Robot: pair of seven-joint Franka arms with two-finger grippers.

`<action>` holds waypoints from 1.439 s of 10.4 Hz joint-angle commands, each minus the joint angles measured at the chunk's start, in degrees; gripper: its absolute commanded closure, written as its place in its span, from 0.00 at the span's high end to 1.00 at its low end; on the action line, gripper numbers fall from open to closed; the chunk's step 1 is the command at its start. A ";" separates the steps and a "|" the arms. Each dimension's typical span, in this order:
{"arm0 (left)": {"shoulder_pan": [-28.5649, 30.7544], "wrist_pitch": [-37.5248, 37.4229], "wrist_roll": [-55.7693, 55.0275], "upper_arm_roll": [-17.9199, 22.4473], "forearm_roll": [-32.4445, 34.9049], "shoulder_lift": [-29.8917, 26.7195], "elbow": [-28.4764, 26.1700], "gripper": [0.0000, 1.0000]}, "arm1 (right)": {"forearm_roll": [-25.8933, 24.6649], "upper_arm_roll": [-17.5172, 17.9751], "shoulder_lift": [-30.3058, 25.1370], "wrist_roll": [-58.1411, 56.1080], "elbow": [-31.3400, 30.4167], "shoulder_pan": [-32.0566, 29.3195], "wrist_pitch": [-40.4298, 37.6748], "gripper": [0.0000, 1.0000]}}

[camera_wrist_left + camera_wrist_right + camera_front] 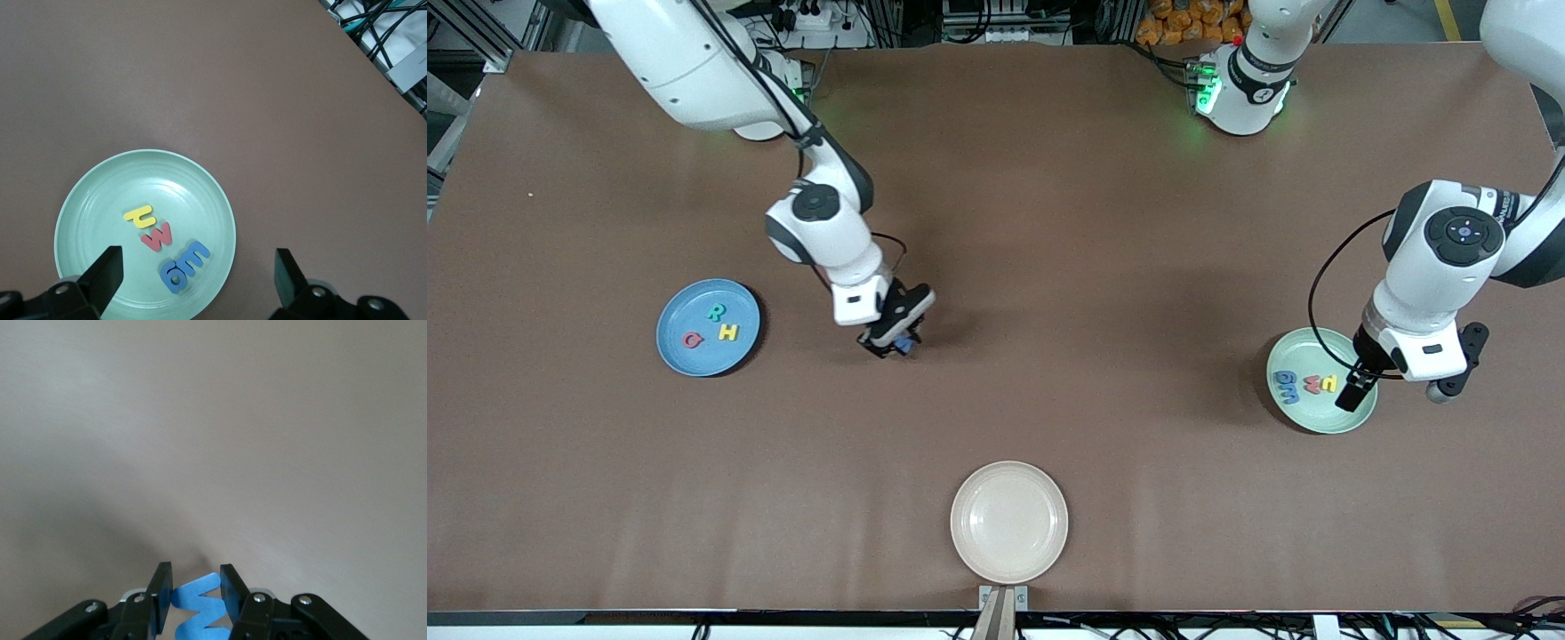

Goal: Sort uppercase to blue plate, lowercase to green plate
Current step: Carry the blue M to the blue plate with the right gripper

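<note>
The blue plate (683, 313) lies toward the right arm's end and holds uppercase letters: teal R (715, 312), yellow H (729, 332) and red G (691, 340). My right gripper (889, 345) (193, 583) is over bare table beside that plate, shut on the blue M (906, 345) (200, 607). The green plate (1316, 414) (100, 200) lies toward the left arm's end with lowercase letters in it: a yellow one (140, 217), a red one (159, 237), and blue m and g (183, 267). My left gripper (1356, 391) (197, 261) hangs open over that plate's edge, holding nothing.
A cream plate (1009, 498) sits near the table's front edge, nearer the front camera than both other plates. Brown table surface (1103, 293) stretches between the blue and green plates. Cables and equipment run along the table edge by the arm bases.
</note>
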 commanded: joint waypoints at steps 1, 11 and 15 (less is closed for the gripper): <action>0.65 -2.51 0.91 -1.42 0.15 -2.35 -0.28 1.00 | -0.97 1.04 -7.09 -3.21 -7.78 -7.85 -0.10 0.01; -19.07 -22.90 33.39 16.28 -28.48 -12.72 5.35 1.00 | -1.06 -0.45 -12.65 -32.48 -19.04 -35.82 -0.01 0.03; -34.21 -24.23 43.51 33.43 -36.13 -16.15 5.44 1.00 | -0.97 -1.33 -12.65 -32.94 -20.45 -36.80 -0.27 0.29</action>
